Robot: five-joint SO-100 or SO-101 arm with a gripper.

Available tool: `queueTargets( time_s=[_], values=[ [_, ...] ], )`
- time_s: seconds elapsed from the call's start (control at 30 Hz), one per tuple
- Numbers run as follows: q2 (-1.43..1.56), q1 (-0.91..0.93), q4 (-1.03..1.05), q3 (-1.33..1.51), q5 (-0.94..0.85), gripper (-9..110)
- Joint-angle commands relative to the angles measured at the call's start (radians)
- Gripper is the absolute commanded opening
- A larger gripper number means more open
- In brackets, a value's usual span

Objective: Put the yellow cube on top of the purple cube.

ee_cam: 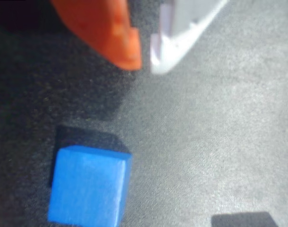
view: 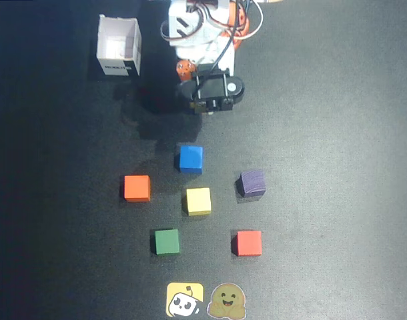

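Note:
The yellow cube [view: 197, 201] sits in the middle of the black mat, with the other cubes around it. The purple cube [view: 251, 183] sits to its right and a little farther back. My gripper [view: 202, 107] hangs folded near the arm's base, well behind both cubes. In the wrist view its orange and white fingertips [ee_cam: 145, 64] are nearly together with nothing between them. The yellow cube is out of the wrist view. A dark block edge [ee_cam: 243, 220] shows at that view's bottom right; its colour is unclear.
A blue cube [view: 190, 159] [ee_cam: 87, 189] lies just in front of the gripper. An orange cube [view: 137, 188], a green cube [view: 167, 242] and a red cube [view: 247, 243] ring the yellow one. A white open box [view: 119, 45] stands at the back left. Two stickers [view: 185, 299] lie at the front edge.

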Motion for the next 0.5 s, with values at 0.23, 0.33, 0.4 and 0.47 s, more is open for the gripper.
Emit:
queueTargets(
  time_s=[0.23,0.33,0.4,0.47],
  values=[
    [0.011,-0.005,-0.023,-0.005,0.026,0],
    [0.011,0.0,-0.028,-0.005,0.028,4],
    [0.011,-0.005,-0.034,-0.005,0.028,5],
    [0.011,-0.015,-0.044,-0.005,0.023,6]
  ],
)
